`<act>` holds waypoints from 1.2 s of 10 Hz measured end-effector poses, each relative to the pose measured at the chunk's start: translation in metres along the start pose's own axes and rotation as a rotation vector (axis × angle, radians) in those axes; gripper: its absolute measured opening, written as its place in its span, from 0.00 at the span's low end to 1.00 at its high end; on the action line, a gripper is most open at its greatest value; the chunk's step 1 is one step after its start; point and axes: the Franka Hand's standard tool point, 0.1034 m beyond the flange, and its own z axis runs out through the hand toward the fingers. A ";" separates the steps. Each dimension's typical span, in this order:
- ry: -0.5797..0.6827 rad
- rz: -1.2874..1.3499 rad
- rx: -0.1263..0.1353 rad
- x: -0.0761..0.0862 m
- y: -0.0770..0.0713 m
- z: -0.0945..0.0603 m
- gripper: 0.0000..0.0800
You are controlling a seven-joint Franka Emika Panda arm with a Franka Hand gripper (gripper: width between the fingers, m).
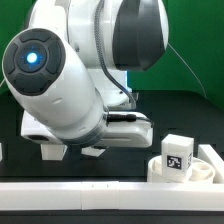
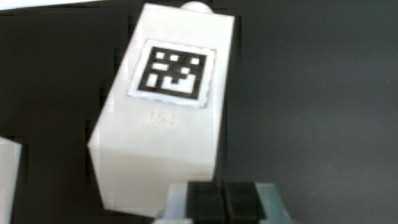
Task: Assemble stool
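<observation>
You've a black table (image 1: 190, 118). Lying on it are a tagged white leg (image 2: 160, 110), the round seat (image 1: 158, 168) and a long white strip (image 1: 70, 197).

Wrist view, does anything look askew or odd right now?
The white leg lies at a slant to the tool, which is shut beside the leg's untagged end with nothing visibly gripped.

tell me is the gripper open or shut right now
Shut: in the wrist view the gripper shows its jaws together with no gap, by the end of the tagged white leg, not around it.
</observation>
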 end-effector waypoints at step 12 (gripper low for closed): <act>0.014 0.177 0.008 -0.006 0.020 -0.007 0.81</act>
